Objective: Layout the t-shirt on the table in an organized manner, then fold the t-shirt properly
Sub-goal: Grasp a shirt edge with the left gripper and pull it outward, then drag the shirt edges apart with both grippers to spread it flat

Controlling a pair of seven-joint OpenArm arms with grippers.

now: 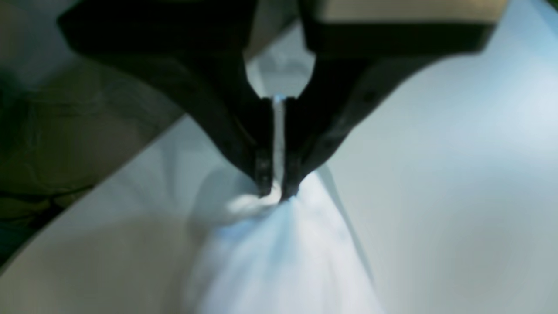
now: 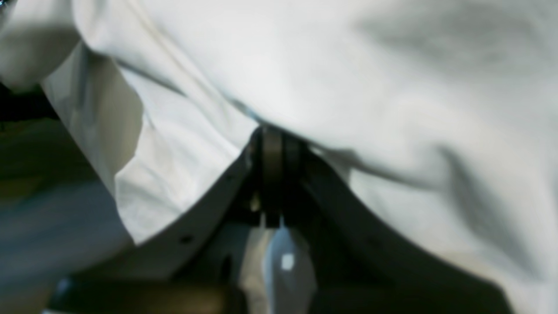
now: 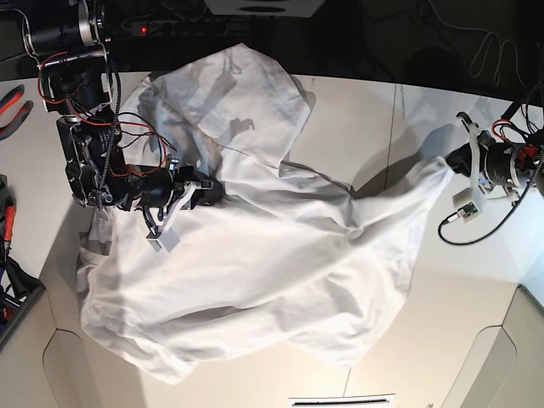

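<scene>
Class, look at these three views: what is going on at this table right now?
A two-armed robot is handling a white t-shirt on a white table. The left gripper is shut on a bunched bit of the cloth near the table's edge, pulling it taut. The right gripper is shut on another part of the shirt. The shirt lies crumpled and stretched between the arms, not yet laid flat or folded.

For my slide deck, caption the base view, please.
Both grippers, left and right, pinch a crumpled white cotton t-shirt spread over the white table.
</scene>
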